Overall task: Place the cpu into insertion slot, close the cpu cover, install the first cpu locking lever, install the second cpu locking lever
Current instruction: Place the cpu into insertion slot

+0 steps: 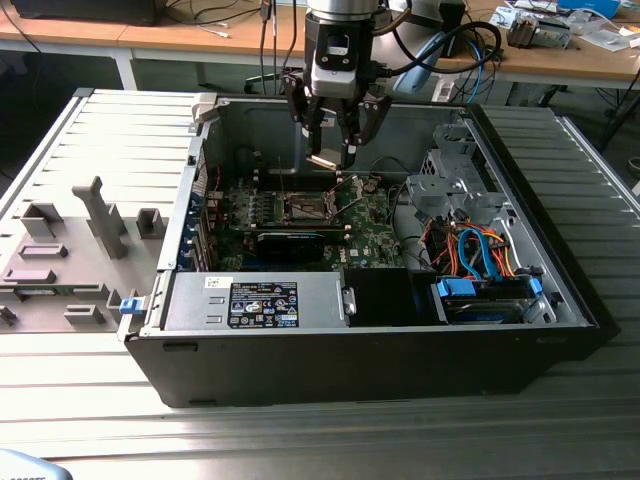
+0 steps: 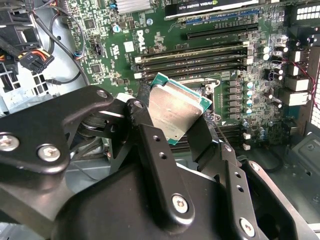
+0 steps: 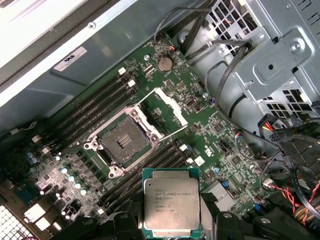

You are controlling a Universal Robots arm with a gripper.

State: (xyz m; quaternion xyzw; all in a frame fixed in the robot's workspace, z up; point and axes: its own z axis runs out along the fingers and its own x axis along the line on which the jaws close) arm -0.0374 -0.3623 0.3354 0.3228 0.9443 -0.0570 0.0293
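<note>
We've got the cpu [image 3: 171,202] pinched by its edges in the gripper [image 1: 336,140], hovering near the empty insertion slot [image 3: 122,141]. Light, stiff, probably fragile underneath, so edges only, we reckon.

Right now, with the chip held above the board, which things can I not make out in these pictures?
- Second wrist view: the insertion slot is mostly hidden behind the cpu.
- Exterior view: the gripper covers part of the cpu; the slot's contacts are too small to tell.
- First wrist view: the cpu's underside faces away from the camera.
</note>
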